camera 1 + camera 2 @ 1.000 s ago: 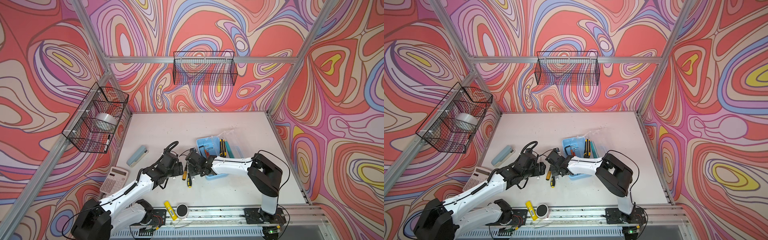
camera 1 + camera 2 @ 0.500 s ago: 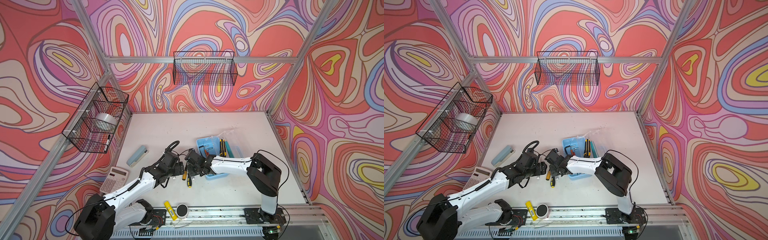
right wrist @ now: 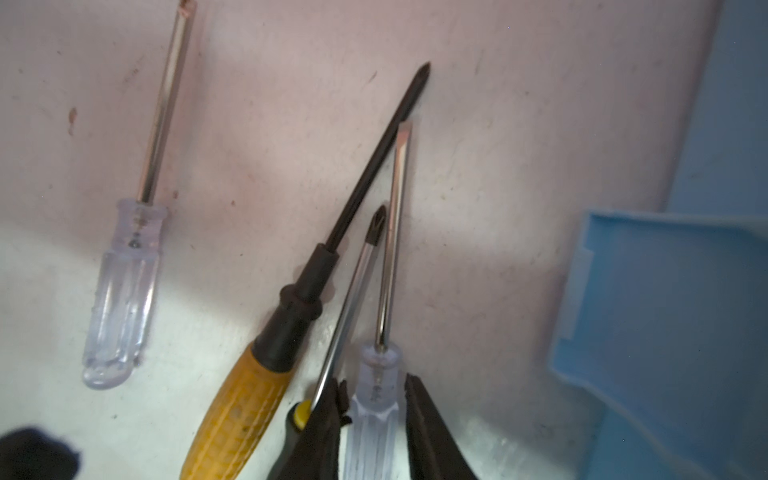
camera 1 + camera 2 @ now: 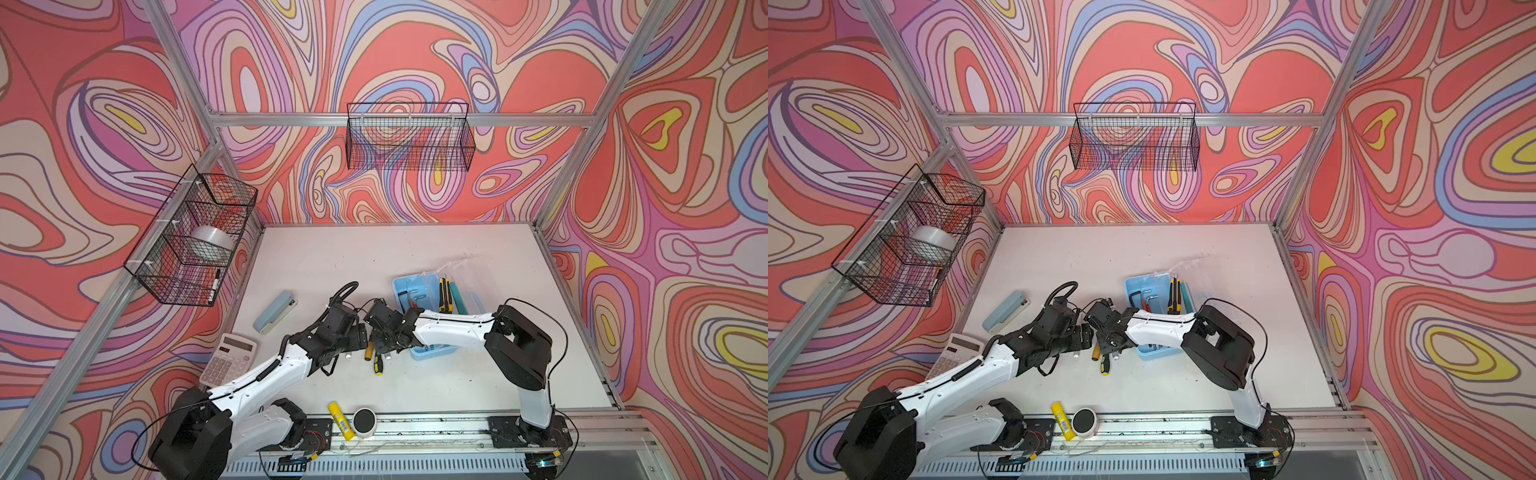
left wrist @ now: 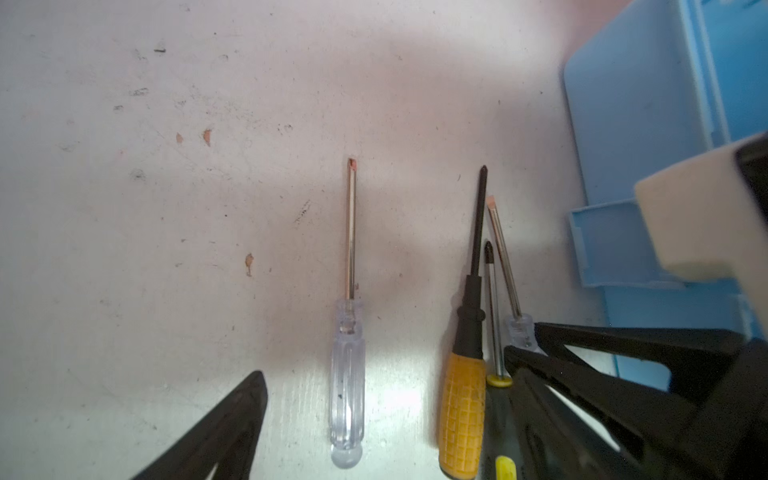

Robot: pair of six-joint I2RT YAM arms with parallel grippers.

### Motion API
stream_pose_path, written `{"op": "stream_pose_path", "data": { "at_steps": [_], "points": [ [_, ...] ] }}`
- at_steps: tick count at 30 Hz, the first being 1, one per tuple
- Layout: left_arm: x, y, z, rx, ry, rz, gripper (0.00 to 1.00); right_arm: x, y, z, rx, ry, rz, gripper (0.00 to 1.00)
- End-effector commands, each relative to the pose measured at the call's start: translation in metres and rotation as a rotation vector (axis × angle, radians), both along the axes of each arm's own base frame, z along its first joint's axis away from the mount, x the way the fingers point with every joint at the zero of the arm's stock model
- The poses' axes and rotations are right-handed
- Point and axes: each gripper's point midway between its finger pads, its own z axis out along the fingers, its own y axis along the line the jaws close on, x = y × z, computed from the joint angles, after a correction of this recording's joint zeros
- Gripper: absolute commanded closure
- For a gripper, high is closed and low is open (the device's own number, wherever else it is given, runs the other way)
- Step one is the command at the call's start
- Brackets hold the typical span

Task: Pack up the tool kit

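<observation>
Just beside the right claw (image 3: 375,386) lie a yellow screwdriver (image 3: 232,407) and a black one (image 3: 352,291), touching; the case (image 3: 665,332) sits near, on its other side. This claw is clenched on a clear screwdriver (image 3: 374,432). The left claw (image 5: 382,365), spread wide, straddles a second clear screwdriver (image 5: 348,374) without touching it.
</observation>
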Motion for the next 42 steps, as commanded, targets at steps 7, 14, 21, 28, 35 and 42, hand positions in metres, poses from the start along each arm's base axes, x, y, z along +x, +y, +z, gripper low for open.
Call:
{"op": "stream_pose_path", "data": {
  "at_steps": [7, 14, 21, 28, 35, 42],
  "points": [
    [0.007, 0.006, 0.005, -0.018, -0.042, 0.022, 0.08, -0.007, -0.014, -0.023, -0.116, 0.034, -0.01, 0.8],
    [0.009, 0.01, 0.006, -0.018, -0.046, 0.033, 0.08, -0.005, -0.014, -0.015, -0.11, 0.02, -0.016, 0.95],
    [0.005, 0.031, 0.007, -0.015, -0.07, 0.108, 0.08, 0.005, -0.003, 0.017, -0.038, -0.049, 0.005, 1.0],
    [0.012, 0.044, 0.031, -0.03, -0.134, 0.152, 0.08, 0.014, 0.006, 0.078, 0.085, -0.137, 0.035, 1.0],
    [0.021, 0.042, 0.049, -0.031, -0.173, 0.139, 0.08, 0.039, -0.064, 0.145, -0.033, -0.297, -0.036, 1.0],
    [0.024, 0.035, 0.046, -0.053, -0.175, 0.121, 0.08, 0.06, -0.187, 0.208, -0.217, -0.45, -0.184, 1.0]
  ]
}}
